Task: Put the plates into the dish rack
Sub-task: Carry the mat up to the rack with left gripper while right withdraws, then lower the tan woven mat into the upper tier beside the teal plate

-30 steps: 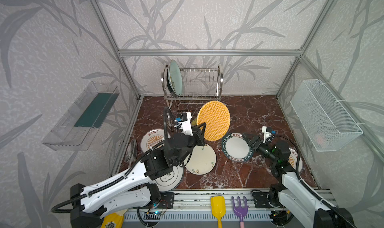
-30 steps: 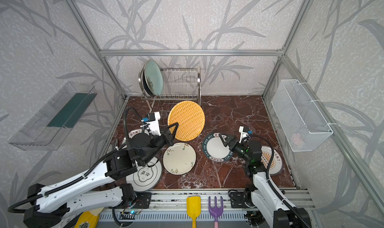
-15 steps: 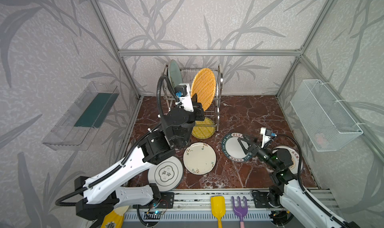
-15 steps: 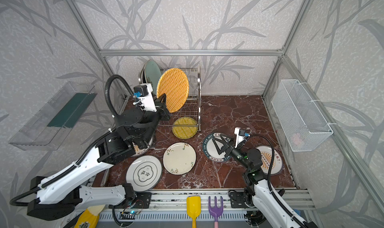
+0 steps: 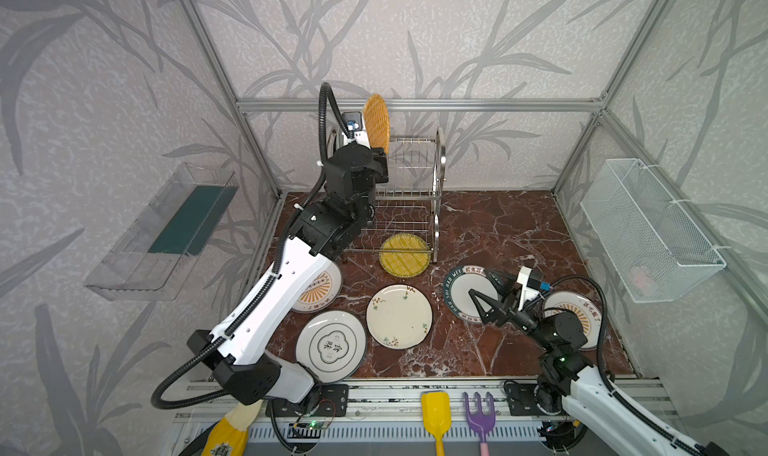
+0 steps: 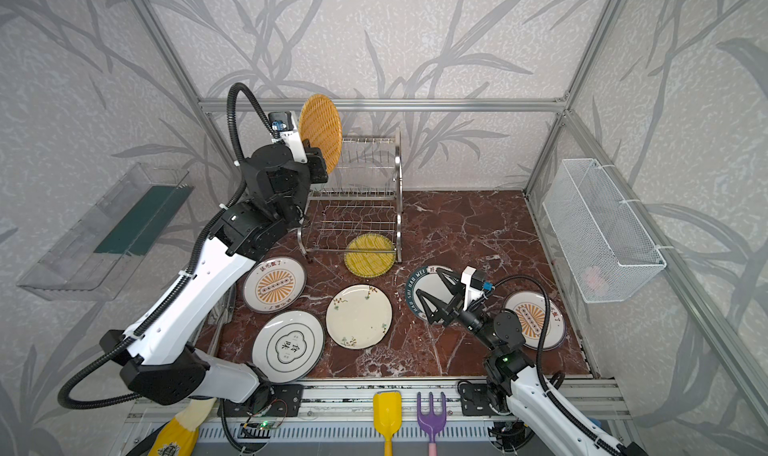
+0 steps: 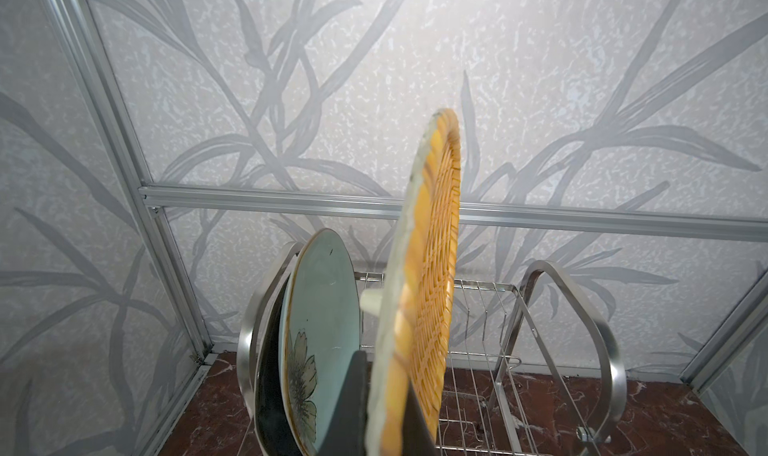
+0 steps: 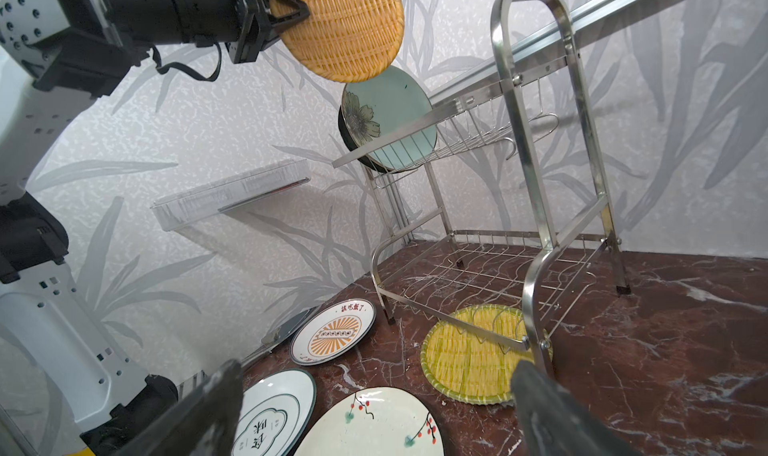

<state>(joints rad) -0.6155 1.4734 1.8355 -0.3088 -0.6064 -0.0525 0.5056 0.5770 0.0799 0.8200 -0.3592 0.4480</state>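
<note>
Left pincer point(image 8: 297, 13) clamps orange woven-look plate point(image 5: 376, 121) on edge above dish rack point(image 5: 438, 171), beside pale teal plate point(image 7: 324, 308); right pincer point(image 5: 480, 283) wide.

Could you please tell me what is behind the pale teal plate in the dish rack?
A black plate stands right behind the pale teal plate, between it and the dish rack's arched end frame. Only its dark rim shows; its face is covered.

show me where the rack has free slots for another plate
On the dish rack, the upper tier is free from the pale teal plate to the opposite arched frame; lower tier bare. Crowded at the end with the black plate.
</note>
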